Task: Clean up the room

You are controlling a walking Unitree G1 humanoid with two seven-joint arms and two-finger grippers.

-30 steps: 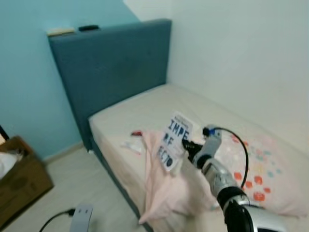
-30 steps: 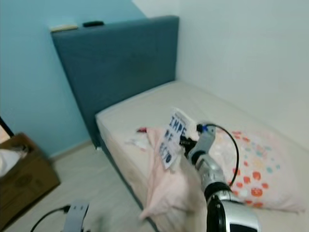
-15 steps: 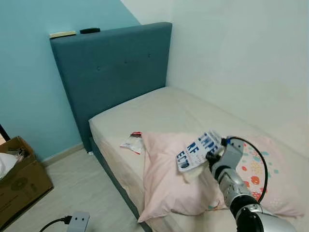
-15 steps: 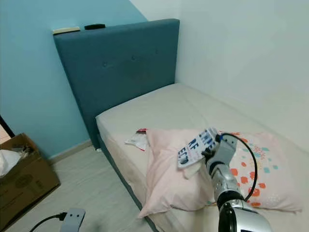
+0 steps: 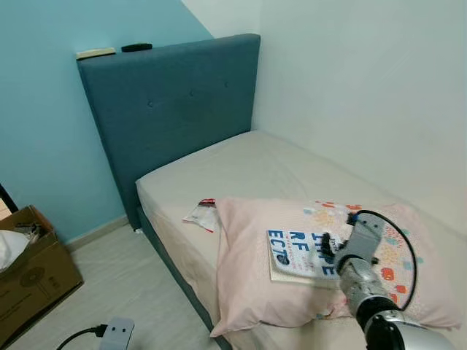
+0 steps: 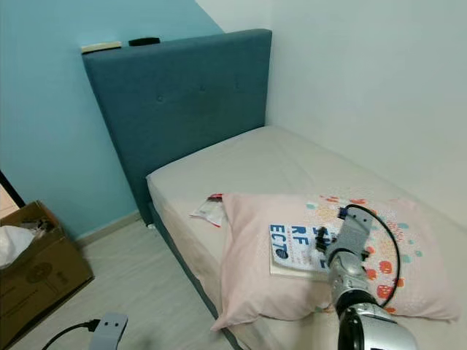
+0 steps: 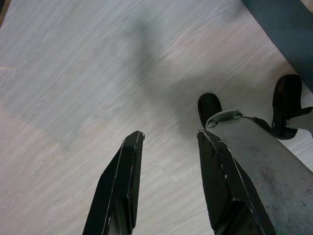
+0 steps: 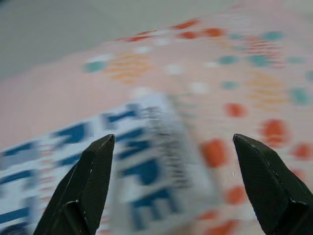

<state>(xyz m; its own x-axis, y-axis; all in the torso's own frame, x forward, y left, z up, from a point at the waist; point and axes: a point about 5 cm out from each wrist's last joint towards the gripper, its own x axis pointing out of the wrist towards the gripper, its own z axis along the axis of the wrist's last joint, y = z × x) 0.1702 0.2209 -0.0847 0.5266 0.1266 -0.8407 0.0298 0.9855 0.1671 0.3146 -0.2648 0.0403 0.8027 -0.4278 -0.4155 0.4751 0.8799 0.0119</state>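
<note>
Right gripper [image 8: 171, 186]: my fingers stand wide apart just above the book [image 5: 299, 251], gripping nothing. That book lies flat on the pink pillow [image 5: 252, 288], which rests on the bed [image 5: 241, 160]. I judge it a thin paperback: light, bendable, with a glossy and probably slippery cover, so I would pinch it at an overhanging edge or along the spine. Beneath it the pillow is soft and will give. My left gripper [image 7: 168, 142] hangs idle over pale wood-grain floor [image 7: 63, 88], fingers parted.
</note>
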